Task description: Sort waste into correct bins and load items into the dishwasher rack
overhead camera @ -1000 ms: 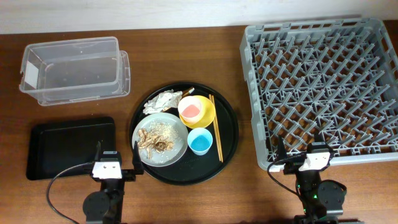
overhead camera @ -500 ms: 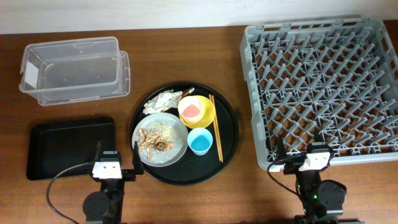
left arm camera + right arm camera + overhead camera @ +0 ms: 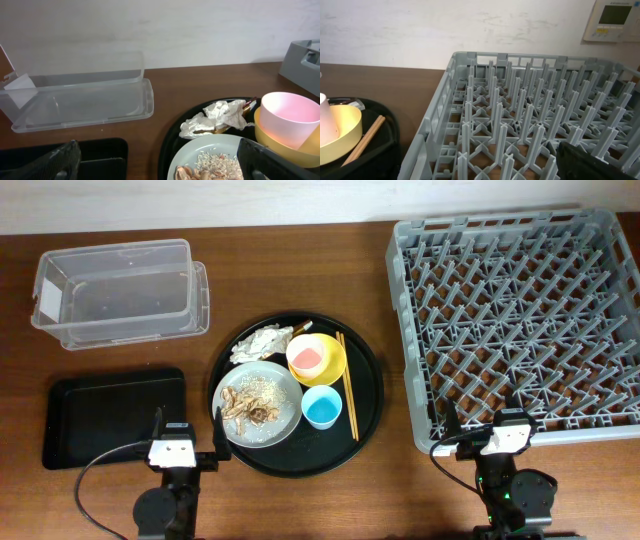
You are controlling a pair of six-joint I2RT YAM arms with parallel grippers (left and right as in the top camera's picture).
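The brown wood-grain counter (image 3: 300, 260) carries everything. Largest is the square grey plastic dishwasher rack (image 3: 515, 315), a grid of upright pegs at the right with nothing loaded. At centre is a round black tray (image 3: 300, 458) with a smooth raised rim. At the far left a clear, rectangular plastic tub (image 3: 120, 290) sits beside a shallow, matte black rectangular tray (image 3: 115, 418).

On the round tray, a flat grey round plate (image 3: 287, 420) holds brown stick-like scraps (image 3: 243, 408) and pale grains (image 3: 265, 387). Just beside it is a glossy yellow bowl (image 3: 334, 368) with a small pink cup (image 3: 309, 357) standing inside. A small light-blue cup (image 3: 322, 408) sits below the bowl. A crumpled white napkin (image 3: 260, 343) lies at the plate's far edge, and thin wooden chopsticks (image 3: 347, 385) lie straight along the bowl's right side.

The left claw (image 3: 188, 425) is spread wide and holds nothing, near the plate. The right claw (image 3: 478, 418) sits over the rack's near edge, fingers apart, also holding nothing.
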